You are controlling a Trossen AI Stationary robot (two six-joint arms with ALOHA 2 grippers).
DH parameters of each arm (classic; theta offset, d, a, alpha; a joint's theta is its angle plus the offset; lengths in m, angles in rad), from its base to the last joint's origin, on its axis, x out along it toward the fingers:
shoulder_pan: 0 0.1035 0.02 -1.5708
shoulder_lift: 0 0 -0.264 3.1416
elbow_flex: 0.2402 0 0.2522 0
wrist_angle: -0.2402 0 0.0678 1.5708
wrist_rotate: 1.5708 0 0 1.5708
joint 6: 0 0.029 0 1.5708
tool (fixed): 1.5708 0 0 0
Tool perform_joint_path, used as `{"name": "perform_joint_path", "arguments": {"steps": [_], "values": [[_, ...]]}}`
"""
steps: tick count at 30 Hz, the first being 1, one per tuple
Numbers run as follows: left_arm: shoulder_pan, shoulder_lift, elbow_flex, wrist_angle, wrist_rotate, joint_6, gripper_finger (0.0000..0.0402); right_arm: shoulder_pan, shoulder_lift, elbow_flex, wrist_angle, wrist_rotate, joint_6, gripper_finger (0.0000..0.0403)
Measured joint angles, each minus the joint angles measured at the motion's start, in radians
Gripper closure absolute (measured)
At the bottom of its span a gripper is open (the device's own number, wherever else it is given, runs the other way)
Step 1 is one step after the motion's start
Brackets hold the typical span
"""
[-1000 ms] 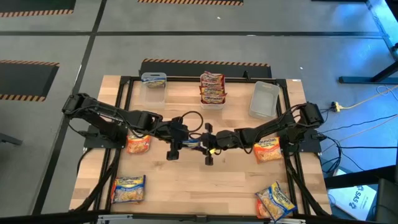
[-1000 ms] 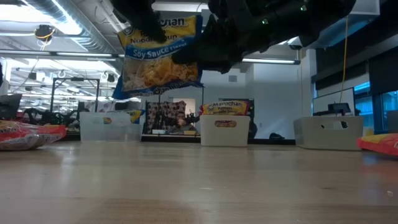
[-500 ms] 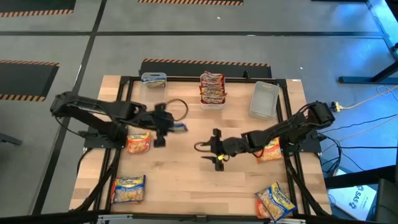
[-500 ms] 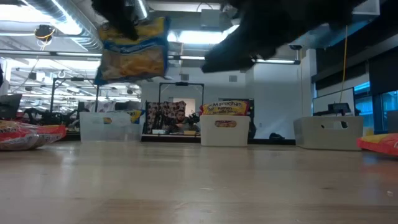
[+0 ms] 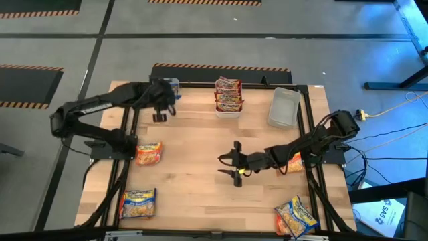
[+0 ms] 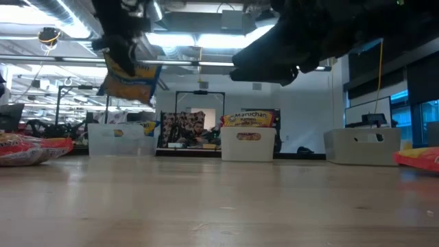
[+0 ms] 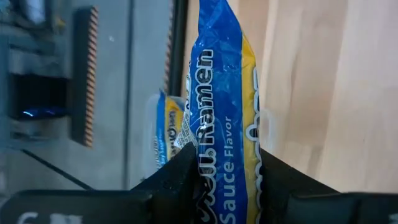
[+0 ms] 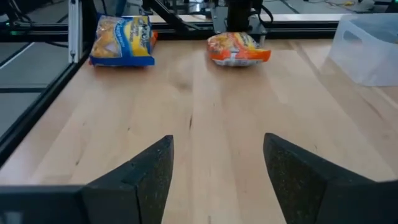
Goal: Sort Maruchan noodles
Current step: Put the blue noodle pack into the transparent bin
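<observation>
My left gripper [image 5: 160,108] hangs over the table's far left, just short of the left clear bin [image 5: 165,88], shut on a blue-and-yellow soy sauce ramen packet [image 6: 130,79]. My right gripper [image 5: 234,167] hovers open above the table's middle, holding nothing. The middle bin [image 5: 228,107] holds red packets [image 5: 228,94]. A blue packet [image 7: 166,127] sits in the left bin. Loose packets lie flat on the table: an orange one [image 5: 148,152] at left, a blue-yellow one [image 5: 137,203] near left, one [image 5: 291,162] under my right arm, and one [image 5: 296,215] near right. My left gripper pinches the ramen packet between its two fingers [image 7: 180,177], one on each flat face [image 7: 221,180]. In the low view the fingers come from above, at the packet's upper part [image 6: 123,58]. The packet hangs below them, lifted clear of the table and slightly tilted.
An empty clear bin [image 5: 283,107] stands at the far right. A black frame [image 5: 130,120] runs along the table's sides. Bare wood [image 5: 200,194] lies between the arms and the near edge. My right wrist view shows the blue-yellow packet [image 8: 122,40] and the orange packet [image 8: 238,48] ahead.
My left gripper has carried the blue-yellow packet from the table's middle toward the far left, up to the left bin, the packet hanging below it all the way. My right gripper, which was close beside the packet, has drawn back a little toward the right.
</observation>
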Motion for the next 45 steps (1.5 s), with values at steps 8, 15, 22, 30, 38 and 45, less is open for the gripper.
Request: {"name": "perform_joint_path", "arguments": {"steps": [8,15,22,30,38,45], "values": [[0.236,0.089,-0.001,0.09,0.227,0.189,0.0292,0.0,0.0,0.0,-0.002,0.0,0.0,0.0171],[0.36,0.216,-0.001,0.099,0.262,0.204,0.0292,0.0,0.0,0.0,-0.018,0.0,-0.001,0.0171],[0.437,0.277,-0.001,0.177,0.369,0.232,0.0292,0.0,0.0,0.0,-0.026,0.0,0.0,0.0171],[0.489,0.342,-0.001,0.179,0.371,0.261,0.0292,0.0,0.0,0.0,-0.026,0.0,0.005,0.0171],[0.552,0.376,-0.001,0.251,0.509,0.28,0.0292,0.0,0.0,0.0,-0.026,-0.013,0.009,0.0171],[0.616,0.429,-0.001,0.271,0.574,0.279,0.0292,0.0,0.0,0.0,-0.03,-0.019,0.023,0.0171]]}}
